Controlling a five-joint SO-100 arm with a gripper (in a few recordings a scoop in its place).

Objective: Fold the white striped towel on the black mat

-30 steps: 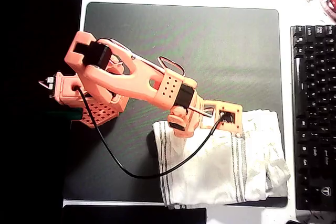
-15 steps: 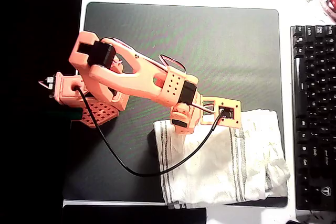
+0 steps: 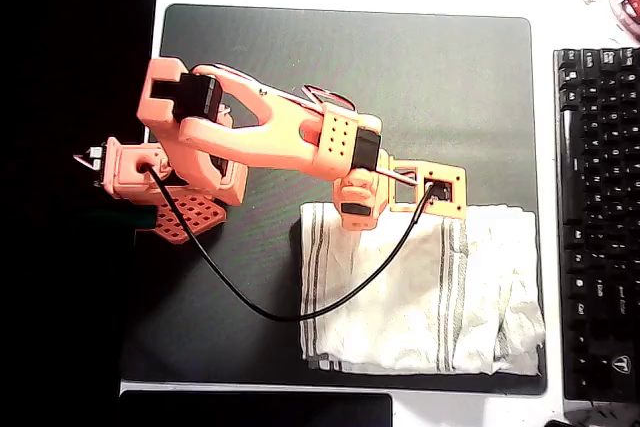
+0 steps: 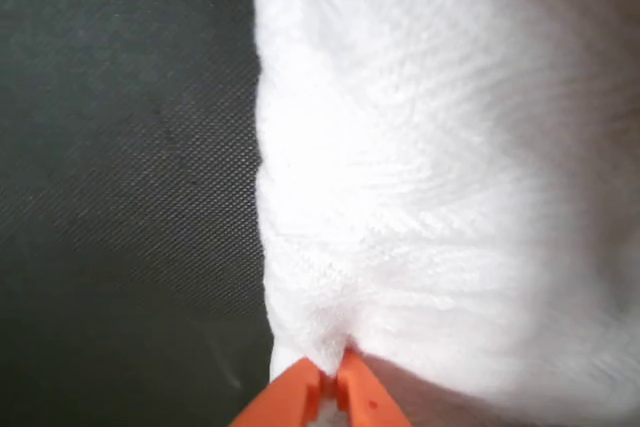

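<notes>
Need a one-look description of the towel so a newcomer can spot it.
Start at the large black mat left of the keyboard. Its lower right part holds the white striped towel, a pale wrinkled cloth with thin grey-green stripes, pinched at its top edge by the orange pincer.

Salmon-orange plastic arm (image 3: 262,137) with blocky printed links, black motor blocks set in at the joints, a perforated grid panel at its base, dotted holes on the forearm, one long black cable (image 3: 290,312) looping loose, thin red wires at the elbow, pointed orange tool (image 4: 322,394) tips
</notes>
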